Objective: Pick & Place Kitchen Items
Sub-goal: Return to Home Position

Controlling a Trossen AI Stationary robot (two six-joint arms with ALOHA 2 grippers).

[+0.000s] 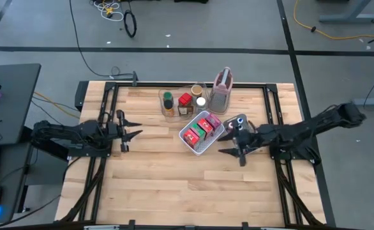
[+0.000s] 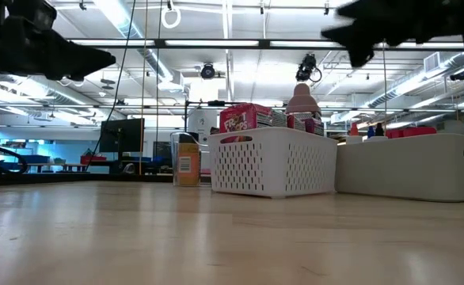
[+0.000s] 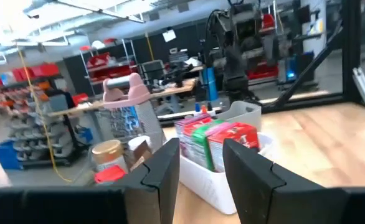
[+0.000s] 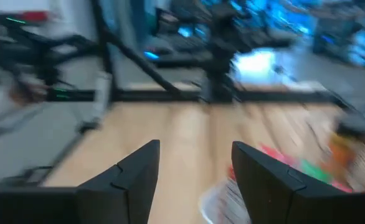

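Observation:
A white mesh basket (image 1: 200,142) stands mid-table and holds red, pink and green packets (image 1: 204,128), upright in it. Behind it a clear bin (image 1: 174,114) holds spice jars (image 1: 185,102) with dark, red and white lids. My left gripper (image 1: 136,128) hovers open to the left of the bin, pointing right. In its wrist view the left gripper (image 3: 201,174) faces the packets (image 3: 217,143) and jars (image 3: 108,158). My right gripper (image 1: 230,152) hovers open just right of the basket's near corner, pointing left. The right wrist view shows my right gripper (image 4: 195,168) beside the basket (image 4: 223,202).
A pink-handled grater (image 1: 222,89) stands at the far side, right of the bin, also seen as the grater (image 3: 129,93) in the left wrist view. Bare wood lies over the table's near half (image 1: 187,191). In the low view the basket (image 2: 271,162) stands beside a long white tray (image 2: 410,166).

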